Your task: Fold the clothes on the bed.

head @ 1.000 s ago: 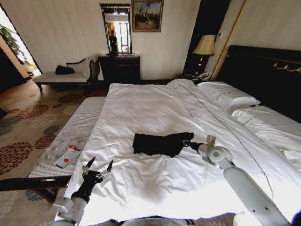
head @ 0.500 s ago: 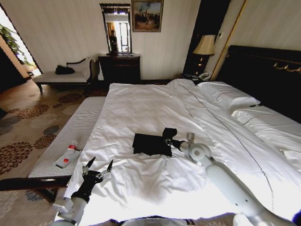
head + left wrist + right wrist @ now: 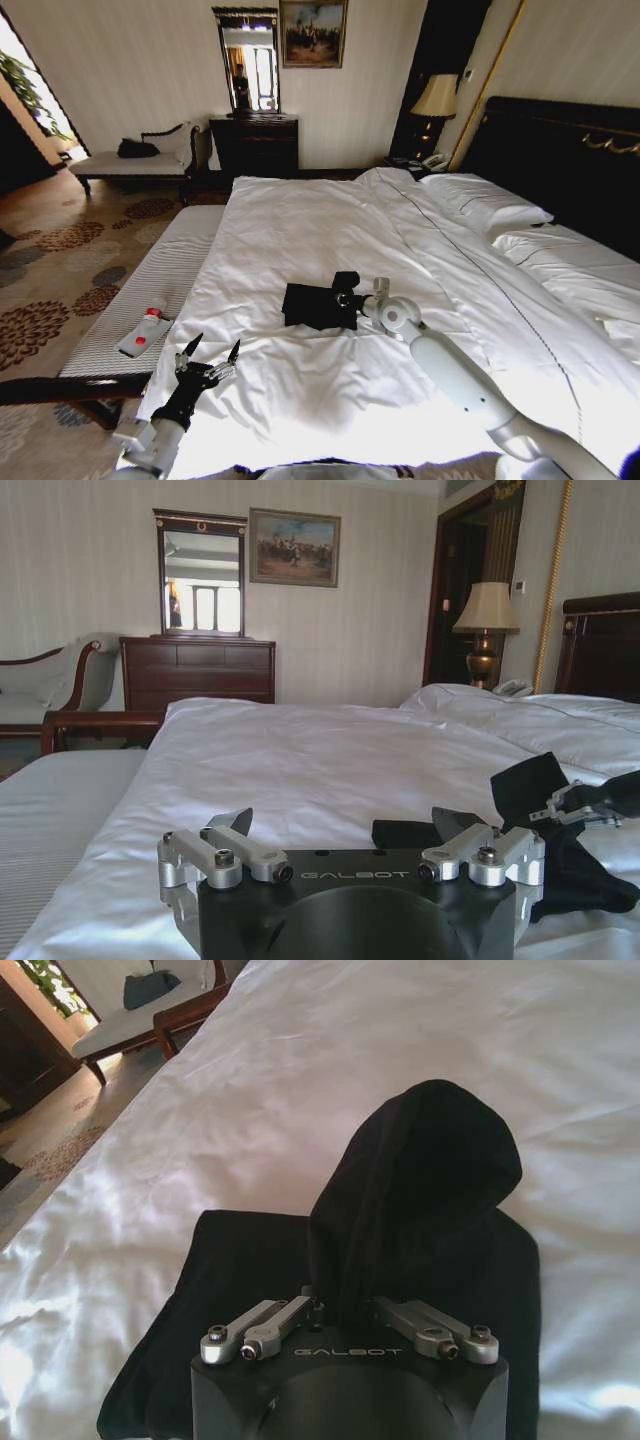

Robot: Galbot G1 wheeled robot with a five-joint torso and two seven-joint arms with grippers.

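Right end effector [image 3: 345, 1312] gripping T-shirt [image 3: 240, 1290], "GALBOT"

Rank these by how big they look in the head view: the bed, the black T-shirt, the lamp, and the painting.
1. Bed, by far the largest.
2. T-shirt.
3. Painting.
4. Lamp.
The last three look close in size, and the painting and lamp stand much farther from the camera, so their order is unsure.

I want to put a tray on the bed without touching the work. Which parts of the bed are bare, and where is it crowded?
Bare duvet lies between the black T-shirt and the pillows, and between it and the bed's foot-side edge. Crowded: the middle, where the right gripper pinches a raised fold, and the near corner by the open left gripper.
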